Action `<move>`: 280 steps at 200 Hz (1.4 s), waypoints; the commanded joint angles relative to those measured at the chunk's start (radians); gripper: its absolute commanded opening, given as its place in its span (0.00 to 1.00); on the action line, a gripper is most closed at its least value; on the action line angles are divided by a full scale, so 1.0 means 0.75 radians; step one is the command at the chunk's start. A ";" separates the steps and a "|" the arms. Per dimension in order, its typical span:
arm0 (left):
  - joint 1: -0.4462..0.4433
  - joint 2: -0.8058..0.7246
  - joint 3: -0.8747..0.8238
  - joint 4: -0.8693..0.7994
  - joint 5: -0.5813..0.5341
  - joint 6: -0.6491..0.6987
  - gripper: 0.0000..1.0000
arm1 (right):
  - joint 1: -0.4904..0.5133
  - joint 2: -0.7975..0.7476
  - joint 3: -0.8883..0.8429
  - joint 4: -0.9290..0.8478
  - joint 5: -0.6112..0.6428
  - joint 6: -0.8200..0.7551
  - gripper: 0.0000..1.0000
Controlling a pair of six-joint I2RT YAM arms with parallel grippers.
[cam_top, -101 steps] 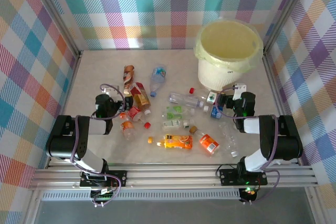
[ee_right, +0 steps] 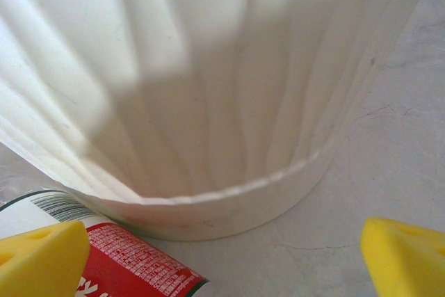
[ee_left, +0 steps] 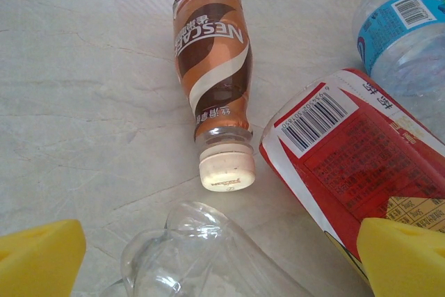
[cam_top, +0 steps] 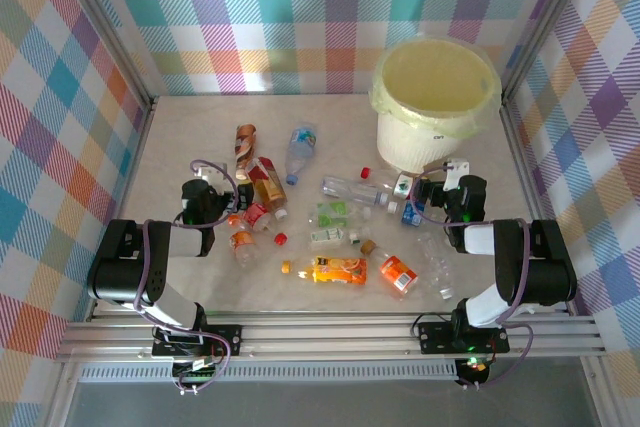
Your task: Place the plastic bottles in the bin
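The left claw (ee_left: 222, 262) gapes wide and empty at a clear crushed bottle (ee_left: 184, 245), likely to straddle it. The right claw (ee_right: 222, 255), equally wide, faces the bin (ee_right: 208, 102); the plastic bottles (cam_top: 338, 269) litter the desk (cam_top: 180, 147) beside it.

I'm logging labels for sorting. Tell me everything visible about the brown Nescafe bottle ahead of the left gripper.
The brown Nescafe bottle is a small, uncrushed plastic bottle in a glossy brown-orange sleeve with a white swirl and white lettering. Its cream cap is on. It lies on its side on the pale table, cap toward the left wrist camera, base toward the far wall. The red-labelled bottle lies close beside its neck; whether they touch is unclear. Nothing grips it.
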State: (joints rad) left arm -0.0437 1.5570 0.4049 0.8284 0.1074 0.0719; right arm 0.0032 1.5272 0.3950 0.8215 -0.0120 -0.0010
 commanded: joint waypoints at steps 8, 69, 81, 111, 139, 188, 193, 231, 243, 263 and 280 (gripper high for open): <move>0.013 0.008 0.004 0.000 0.001 -0.003 1.00 | 0.006 0.011 0.020 0.017 -0.005 0.011 1.00; 0.014 0.008 0.004 0.000 0.002 -0.003 1.00 | 0.006 0.011 0.021 0.015 -0.006 0.011 1.00; 0.013 0.009 0.004 0.000 0.002 -0.004 1.00 | 0.006 0.011 0.021 0.015 -0.006 0.013 1.00; 0.014 0.005 0.003 0.002 0.002 -0.003 1.00 | 0.004 0.011 0.021 0.017 -0.006 0.011 1.00; 0.013 0.003 -0.002 0.009 -0.010 -0.003 1.00 | 0.006 0.006 0.015 0.022 0.007 0.017 1.00; -0.012 -0.158 0.001 -0.123 -0.060 0.001 1.00 | 0.005 -0.154 -0.013 -0.052 0.028 0.023 1.00; -0.015 -0.185 0.009 -0.161 -0.070 0.000 1.00 | 0.006 -0.177 -0.014 -0.071 0.030 0.022 1.00; -0.073 -0.409 0.068 -0.433 -0.164 -0.024 1.00 | 0.015 -0.363 -0.002 -0.319 0.076 0.074 1.00; -0.106 -0.475 0.102 -0.541 -0.192 -0.047 1.00 | 0.034 -0.445 0.009 -0.426 0.101 0.090 1.00; -0.161 -0.578 0.158 -0.709 -0.226 -0.127 1.00 | 0.094 -0.599 0.046 -0.635 0.151 0.117 1.00; -0.217 -0.657 0.215 -0.884 -0.248 -0.211 1.00 | 0.140 -0.723 0.106 -0.858 0.162 0.200 1.00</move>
State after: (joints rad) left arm -0.1566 1.1374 0.5034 0.3866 -0.0303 0.0113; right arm 0.0681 1.0927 0.4049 0.4309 0.0753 0.0681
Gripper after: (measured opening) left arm 0.997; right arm 0.996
